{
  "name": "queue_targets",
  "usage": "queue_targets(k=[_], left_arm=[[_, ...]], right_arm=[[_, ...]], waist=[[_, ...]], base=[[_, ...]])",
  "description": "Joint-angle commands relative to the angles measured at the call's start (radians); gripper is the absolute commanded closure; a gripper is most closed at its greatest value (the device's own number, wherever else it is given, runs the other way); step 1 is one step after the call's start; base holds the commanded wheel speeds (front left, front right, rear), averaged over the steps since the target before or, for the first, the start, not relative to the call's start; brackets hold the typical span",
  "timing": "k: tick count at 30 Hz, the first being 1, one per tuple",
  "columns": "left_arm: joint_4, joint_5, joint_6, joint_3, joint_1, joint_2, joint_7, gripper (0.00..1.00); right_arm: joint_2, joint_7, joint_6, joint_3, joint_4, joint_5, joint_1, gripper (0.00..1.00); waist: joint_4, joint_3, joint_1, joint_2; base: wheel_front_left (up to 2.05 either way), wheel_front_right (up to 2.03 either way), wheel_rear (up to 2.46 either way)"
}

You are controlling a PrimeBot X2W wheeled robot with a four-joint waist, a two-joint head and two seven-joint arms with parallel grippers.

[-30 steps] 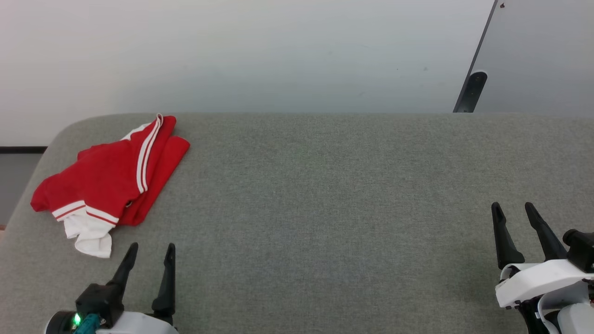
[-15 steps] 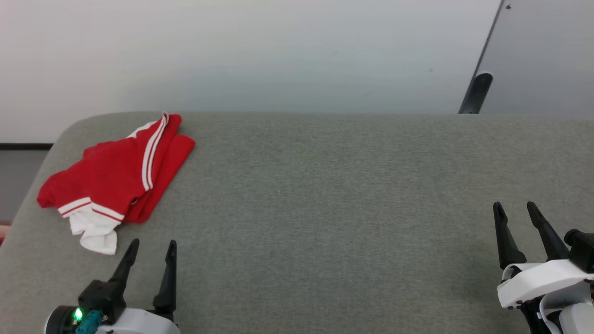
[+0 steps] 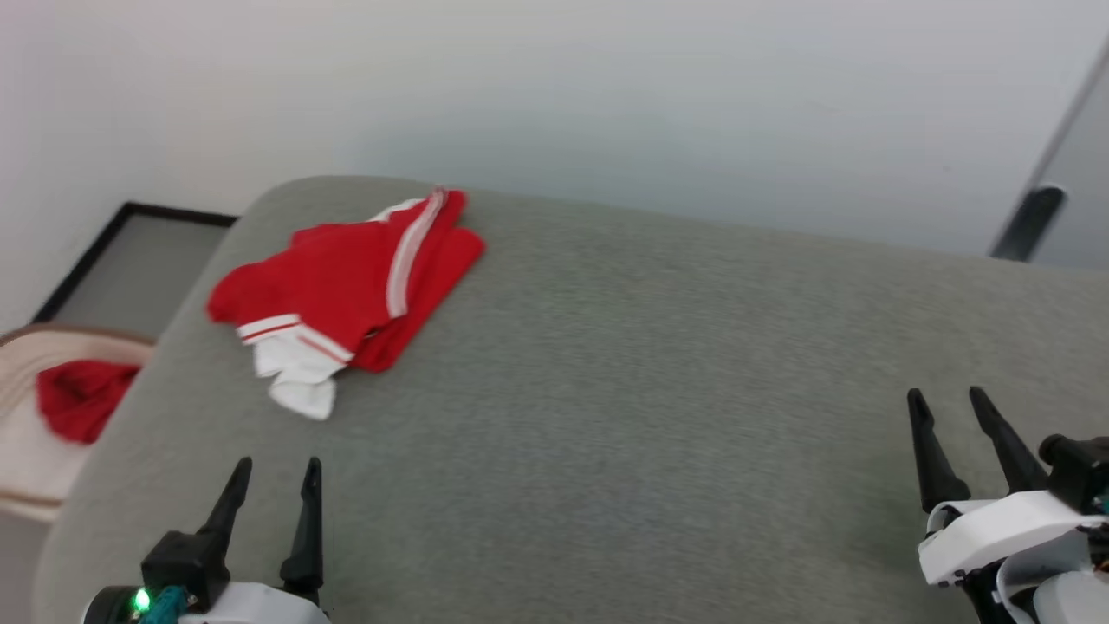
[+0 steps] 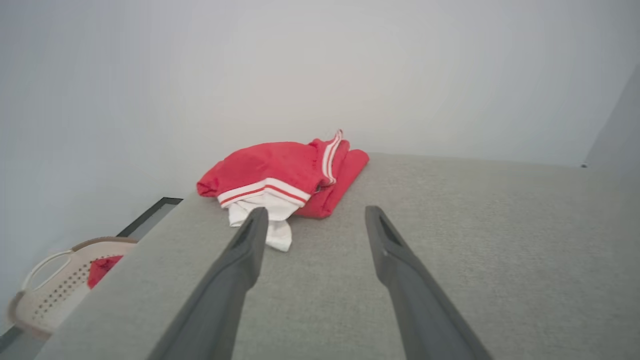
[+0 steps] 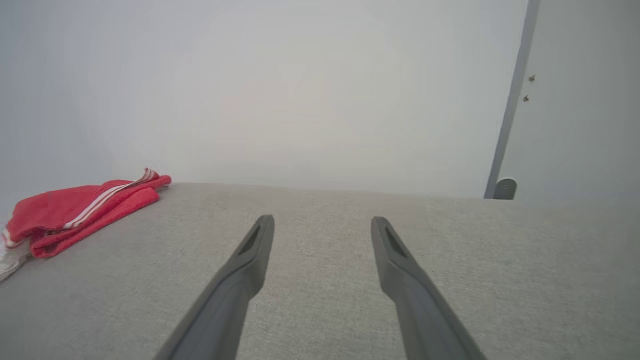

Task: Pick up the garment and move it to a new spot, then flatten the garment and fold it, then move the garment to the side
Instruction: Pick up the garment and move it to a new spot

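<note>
Off the table's edge, left of the left gripper (image 3: pixel 279 465), a pale basket (image 3: pixel 22 472) holds something red. The garment (image 3: pixel 346 286) lies rumpled ahead of that gripper, untouched. Its fingers are spread, probably lining up the first pick. The grey fabric table (image 3: pixel 650 390) runs across to the right gripper (image 3: pixel 944 394), which is spread too and empty, well apart from the garment. There's a white wall behind and a grey door (image 3: pixel 1083 208) far right.

- You find the garment (image 3: pixel 346 295) lying on the worktop (image 3: pixel 650 390), at its far left corner.
- Your left hand (image 3: pixel 279 465) sits at the near left, before the garment and apart from it.
- Your right hand (image 3: pixel 944 394) sits at the near right, well apart from the garment.
- Beyond the worktop's left end, lower down, a basket (image 3: pixel 17 472) holds a cloth (image 3: pixel 78 399).
- A wall (image 3: pixel 606 104) stands behind the worktop.
</note>
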Motion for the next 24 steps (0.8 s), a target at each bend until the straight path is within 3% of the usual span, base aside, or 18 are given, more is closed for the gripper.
queue_targets(k=[1, 9, 19, 24], left_arm=[[0.009, 0.002, 0.008, 0.009, 0.013, -0.006, -0.001, 0.0], [0.02, -0.017, 0.017, 0.038, 0.044, -0.004, -0.001, 0.0], [-0.097, -0.054, 0.068, 0.133, 0.126, -0.056, 0.0, 0.0], [-0.137, -0.059, 0.072, 0.152, 0.158, -0.075, 0.0, 0.0]], right_arm=[[0.004, -0.001, 0.001, 0.014, 0.006, 0.002, 0.015, 0.0], [0.019, -0.005, 0.001, 0.071, 0.027, 0.018, 0.009, 0.0], [0.014, 0.021, 0.001, 0.25, 0.077, 0.046, -0.15, 0.0], [0.01, 0.009, 0.001, 0.305, 0.113, 0.066, -0.195, 0.0]], waist=[[0.137, -0.032, -0.0001, 0.0], [0.318, -0.057, -0.0001, 0.0], [0.362, 0.01, -0.0001, 0.0], [0.366, 0.02, -0.0001, 0.0]], base=[[0.0, 0.0, 0.0], [0.0, 0.0, 0.0], [0.0, 0.0, 0.0], [0.0, 0.0, 0.0]])
